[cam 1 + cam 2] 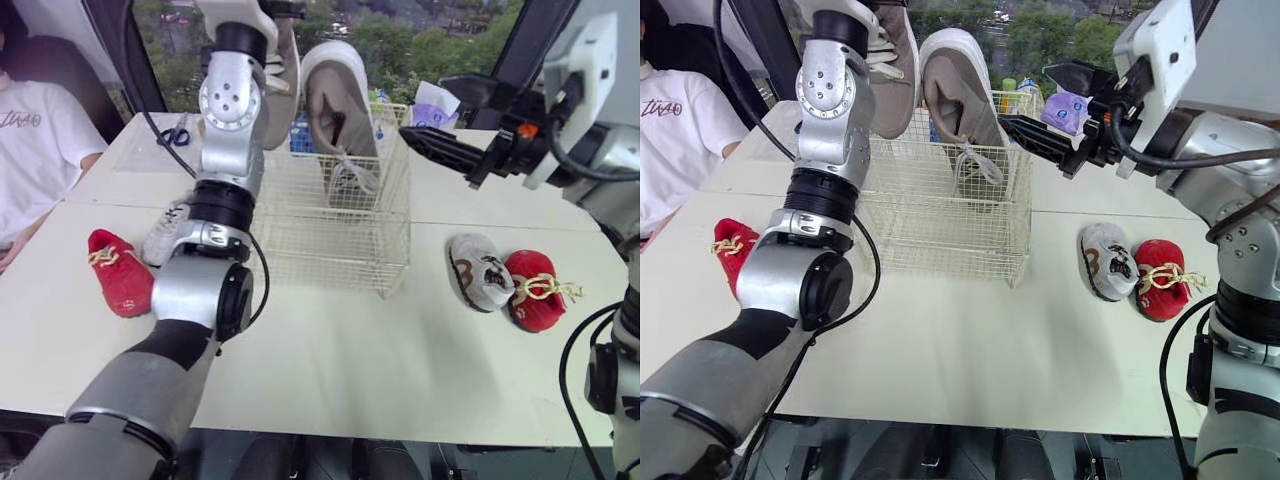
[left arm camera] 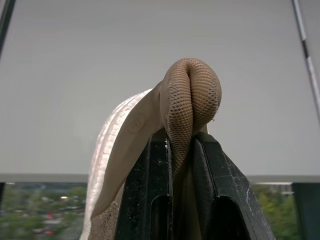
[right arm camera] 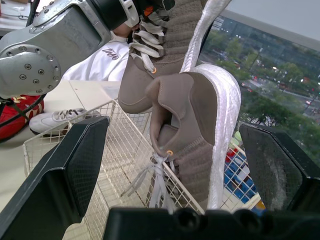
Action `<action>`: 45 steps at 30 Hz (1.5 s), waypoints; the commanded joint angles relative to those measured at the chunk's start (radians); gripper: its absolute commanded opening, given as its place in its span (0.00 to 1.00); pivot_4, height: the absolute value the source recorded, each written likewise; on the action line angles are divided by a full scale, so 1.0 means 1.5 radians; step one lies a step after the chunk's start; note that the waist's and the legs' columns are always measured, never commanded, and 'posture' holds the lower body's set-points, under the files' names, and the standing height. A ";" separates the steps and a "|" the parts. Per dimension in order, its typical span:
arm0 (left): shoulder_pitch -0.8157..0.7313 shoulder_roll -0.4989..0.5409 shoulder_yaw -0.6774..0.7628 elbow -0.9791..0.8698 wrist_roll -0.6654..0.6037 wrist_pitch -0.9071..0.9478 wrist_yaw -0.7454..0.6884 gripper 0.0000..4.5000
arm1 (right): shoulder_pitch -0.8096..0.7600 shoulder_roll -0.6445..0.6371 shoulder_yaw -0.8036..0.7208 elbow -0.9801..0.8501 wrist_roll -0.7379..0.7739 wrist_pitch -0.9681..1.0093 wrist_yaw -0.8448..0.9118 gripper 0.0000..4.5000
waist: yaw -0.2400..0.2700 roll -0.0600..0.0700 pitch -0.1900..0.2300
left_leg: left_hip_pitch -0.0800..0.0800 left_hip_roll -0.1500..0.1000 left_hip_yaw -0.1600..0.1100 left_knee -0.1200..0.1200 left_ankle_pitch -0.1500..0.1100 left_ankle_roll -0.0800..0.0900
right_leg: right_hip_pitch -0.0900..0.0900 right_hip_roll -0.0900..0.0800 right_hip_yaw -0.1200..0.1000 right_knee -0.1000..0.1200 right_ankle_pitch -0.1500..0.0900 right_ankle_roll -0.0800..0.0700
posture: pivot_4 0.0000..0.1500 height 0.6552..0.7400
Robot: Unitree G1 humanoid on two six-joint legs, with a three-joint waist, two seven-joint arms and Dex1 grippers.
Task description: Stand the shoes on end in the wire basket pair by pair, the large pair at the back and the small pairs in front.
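While the left claw [image 2: 181, 142] is pinching a tan shoe [image 2: 192, 90] by its heel on the wrist view, head views are catching its twin [image 1: 338, 100] standing upright, toe-down, in the basket [image 1: 340, 250]; the right claw [image 1: 1025, 98] is gaping wide.

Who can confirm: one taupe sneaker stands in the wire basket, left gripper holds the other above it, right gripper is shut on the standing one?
No: the right gripper is open, jaws wide apart; the right wrist view shows it. One taupe sneaker does stand in the wire basket, and the left gripper holds the other sneaker above it.
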 commanded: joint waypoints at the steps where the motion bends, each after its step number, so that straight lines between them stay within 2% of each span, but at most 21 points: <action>1: -0.013 -0.025 -0.004 -0.007 -0.037 0.006 -0.043 0.09 | -0.003 0.000 -0.031 -0.020 0.012 -0.008 -0.011 1.00 | 0.001 0.000 0.000 | 0.000 0.000 0.000 0.000 0.000 0.000 | 0.000 0.000 0.000 0.000 0.000 0.000 | 1.00 0.95; 7: -0.010 -0.040 -0.002 -0.011 -0.061 0.018 -0.076 0.09 | 0.002 0.002 -0.028 -0.021 0.018 -0.013 -0.019 1.00 | 0.000 0.000 0.000 | -0.001 0.000 0.000 0.000 0.000 0.001 | 0.000 0.000 0.000 -0.001 0.000 0.000 | 1.00 0.95; 13: -0.002 -0.022 -0.023 0.066 0.002 -0.031 -0.030 0.09 | 0.005 0.004 -0.030 -0.023 0.021 -0.010 -0.022 1.00 | -0.003 0.000 0.000 | -0.001 0.000 0.000 -0.001 0.000 0.001 | -0.002 0.000 0.000 0.000 0.000 0.000 | 1.00 0.95; 17: 0.031 -0.011 -0.046 0.067 0.043 -0.048 -0.008 0.09 | 0.017 -0.009 -0.045 -0.036 0.056 0.017 -0.016 1.00 | -0.003 0.000 0.000 | 0.000 0.000 0.000 -0.001 0.000 0.001 | -0.001 0.000 0.000 0.000 0.000 0.000 | 1.00 0.95; 23: 0.139 -0.021 -0.066 -0.050 0.042 0.010 -0.014 0.09 | 0.052 -0.034 -0.077 -0.085 0.148 0.078 -0.023 1.00 | -0.013 0.000 0.000 | 0.000 0.000 0.000 -0.002 0.000 0.001 | -0.001 0.000 0.000 0.000 0.000 0.000 | 1.00 0.95; 27: 0.231 -0.034 -0.068 -0.155 0.025 0.094 -0.011 0.09 | 0.061 -0.042 -0.077 -0.088 0.150 0.078 -0.039 1.00 | -0.018 0.001 0.000 | 0.000 0.000 0.000 -0.002 0.000 0.001 | -0.001 0.000 0.001 0.000 0.000 0.000 | 1.00 0.95; 35: 0.350 -0.055 -0.090 -0.374 0.003 0.256 -0.033 0.09 | 0.062 -0.039 -0.065 -0.077 0.140 0.062 -0.039 1.00 | -0.017 0.001 0.000 | 0.000 0.000 0.000 -0.001 0.000 0.001 | -0.001 0.000 0.001 0.000 0.000 0.000 | 1.00 0.95; 36: 0.367 -0.056 -0.096 -0.404 -0.003 0.274 -0.041 0.25 | 0.062 -0.038 -0.062 -0.074 0.138 0.058 -0.037 1.00 | -0.017 0.001 0.000 | 0.000 0.000 0.000 -0.001 0.000 0.001 | -0.001 0.000 0.001 -0.001 0.000 0.000 | 1.00 0.95; 38: 0.392 -0.053 -0.105 -0.451 -0.005 0.302 -0.048 0.42 | 0.063 -0.037 -0.057 -0.068 0.135 0.054 -0.033 1.00 | -0.017 0.001 -0.001 | 0.000 0.000 0.000 -0.001 0.000 0.001 | -0.001 0.000 0.001 0.000 0.000 0.000 | 1.00 0.95; 42: 0.435 -0.030 -0.113 -0.552 -0.016 0.373 -0.079 0.89 | 0.072 -0.041 -0.048 -0.059 0.142 0.058 -0.021 1.00 | -0.017 0.002 -0.001 | 0.000 0.000 0.000 -0.001 0.000 0.001 | 0.000 0.000 0.001 0.000 0.000 0.000 | 1.00 0.95; 43: 0.444 -0.022 -0.116 -0.575 -0.017 0.388 -0.086 0.98 | 0.078 -0.043 -0.048 -0.059 0.144 0.060 -0.018 1.00 | -0.017 0.002 -0.001 | 0.000 0.000 0.000 -0.001 0.000 0.001 | 0.000 0.000 0.001 0.000 0.000 0.000 | 1.00 0.95; 45: 0.480 0.033 -0.109 -0.670 -0.043 0.429 -0.139 0.99 | 0.108 -0.049 -0.057 -0.060 0.149 0.072 -0.016 1.00 | -0.018 0.002 -0.001 | 0.000 0.000 0.000 -0.001 0.000 0.001 | -0.001 0.000 0.001 0.000 0.000 0.000 | 1.00 0.95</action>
